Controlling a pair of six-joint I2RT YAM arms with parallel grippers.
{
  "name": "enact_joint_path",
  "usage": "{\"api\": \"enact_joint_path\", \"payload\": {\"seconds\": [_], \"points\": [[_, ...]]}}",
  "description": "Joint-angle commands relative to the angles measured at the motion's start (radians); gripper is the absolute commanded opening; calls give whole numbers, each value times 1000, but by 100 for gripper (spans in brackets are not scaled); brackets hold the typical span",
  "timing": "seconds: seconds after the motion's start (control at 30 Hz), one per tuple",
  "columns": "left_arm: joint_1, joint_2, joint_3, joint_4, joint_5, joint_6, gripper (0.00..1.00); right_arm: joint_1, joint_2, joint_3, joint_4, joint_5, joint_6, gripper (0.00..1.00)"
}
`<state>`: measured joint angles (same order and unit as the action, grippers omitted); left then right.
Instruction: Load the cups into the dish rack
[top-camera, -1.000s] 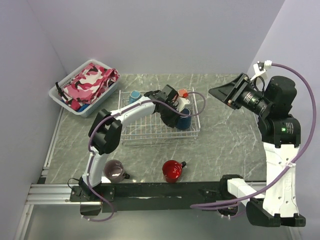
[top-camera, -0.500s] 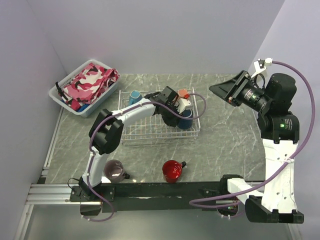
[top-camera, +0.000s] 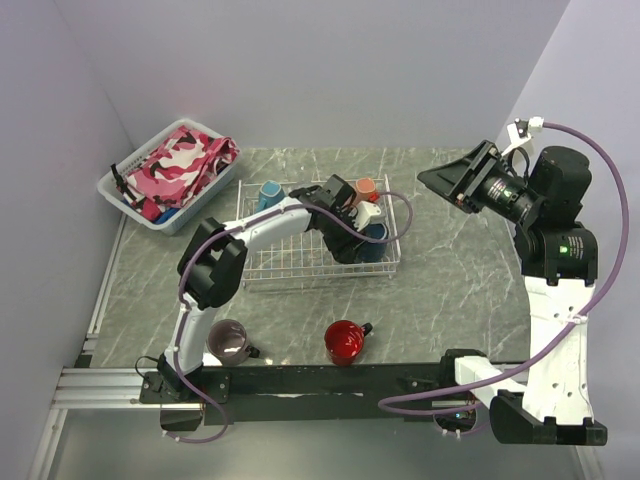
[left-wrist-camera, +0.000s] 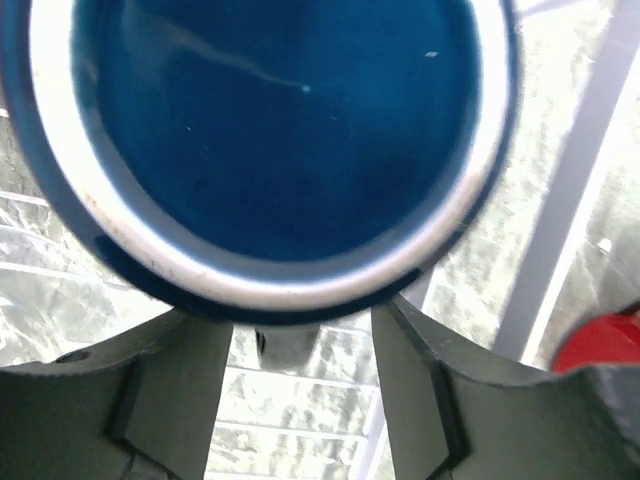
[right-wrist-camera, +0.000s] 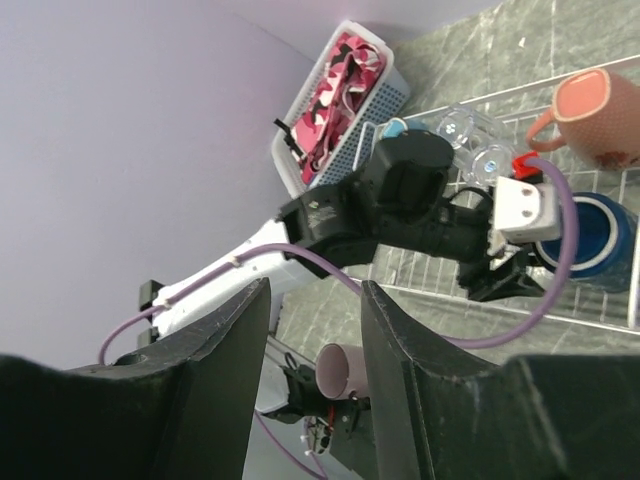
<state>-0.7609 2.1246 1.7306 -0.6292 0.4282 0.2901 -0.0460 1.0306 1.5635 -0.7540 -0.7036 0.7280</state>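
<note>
The navy cup (top-camera: 376, 240) stands upside down in the right end of the white wire dish rack (top-camera: 290, 262). In the left wrist view its base (left-wrist-camera: 270, 150) fills the top. My left gripper (top-camera: 352, 243) (left-wrist-camera: 300, 340) is open just beside it, a finger (left-wrist-camera: 185, 385) on each side of the handle stub. A salmon cup (top-camera: 366, 188), a light blue cup (top-camera: 270, 192) and two clear glasses (right-wrist-camera: 462, 126) are in the rack too. A red cup (top-camera: 345, 341) and a mauve cup (top-camera: 229, 340) stand on the table near the front. My right gripper (top-camera: 437, 183) (right-wrist-camera: 315, 375) hangs open and empty, high at the right.
A white plastic basket (top-camera: 122, 188) with pink patterned cloth sits at the back left, beside the rack. The left arm stretches over the rack's middle. The black base rail (top-camera: 330, 380) runs along the near edge, close to the red and mauve cups.
My left gripper has opened and let go of the navy cup, which now stands in the rack. The left wrist has pulled back slightly. The right arm has barely moved.
</note>
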Motion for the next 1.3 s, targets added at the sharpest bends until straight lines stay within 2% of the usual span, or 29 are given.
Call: {"api": "enact_joint_path", "payload": {"seconds": [0.0, 0.13, 0.27, 0.4, 0.43, 0.53, 0.6, 0.8, 1.0, 1.1, 1.27], "points": [[6, -101, 130, -64, 72, -8, 64, -8, -10, 12, -62, 18, -67, 49], [46, -213, 237, -161, 167, 27, 69, -2, -24, -28, -201, 71, -154, 49], [104, -336, 284, -228, 193, 64, 73, 34, -47, -189, -350, 162, -237, 49], [228, -465, 233, -205, 182, 26, 77, 171, -57, -263, -409, 338, -263, 52], [253, -503, 218, -202, 179, 11, 78, 280, -40, -272, -416, 383, -256, 55], [331, -563, 137, -179, 176, -8, 79, 467, 21, -269, -444, 490, -245, 56], [376, -589, 71, -155, 181, -38, 79, 526, 48, -264, -450, 504, -246, 56], [449, -644, -2, -86, 247, -123, 79, 733, 140, -237, -470, 599, -289, 57], [491, -675, -46, -35, 268, -169, 78, 926, 356, -172, -479, 772, -355, 57], [508, -672, -40, -15, 270, -193, 78, 959, 442, -125, -510, 839, -378, 57], [529, -655, -31, 9, 265, -207, 78, 995, 477, -137, -472, 834, -420, 57]]}}
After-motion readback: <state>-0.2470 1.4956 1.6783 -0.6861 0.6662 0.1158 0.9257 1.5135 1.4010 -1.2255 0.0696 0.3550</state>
